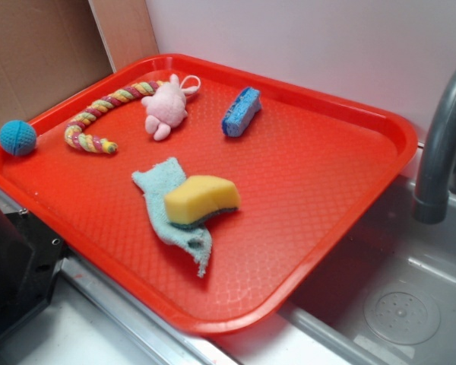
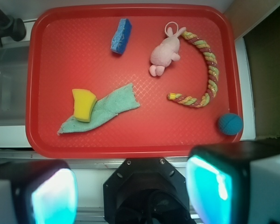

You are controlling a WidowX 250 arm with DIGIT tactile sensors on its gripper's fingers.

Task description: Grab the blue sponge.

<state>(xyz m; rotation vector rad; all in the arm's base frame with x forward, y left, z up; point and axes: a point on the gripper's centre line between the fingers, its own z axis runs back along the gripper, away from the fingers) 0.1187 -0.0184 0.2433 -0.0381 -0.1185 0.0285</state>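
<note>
The tool (image 2: 133, 186) hung with its pads spread wide and empty, well back from the red tray (image 2: 42, 140), while the blue sponge (image 2: 121, 36) lay near the far rim beside the pink plush bunny (image 2: 164, 51), so I figured a sloppy reach could've snagged that bunny instead.

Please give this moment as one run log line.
phase: start | gripper: open, off tray | blue sponge: far side, untouched | next: reach to it
</note>
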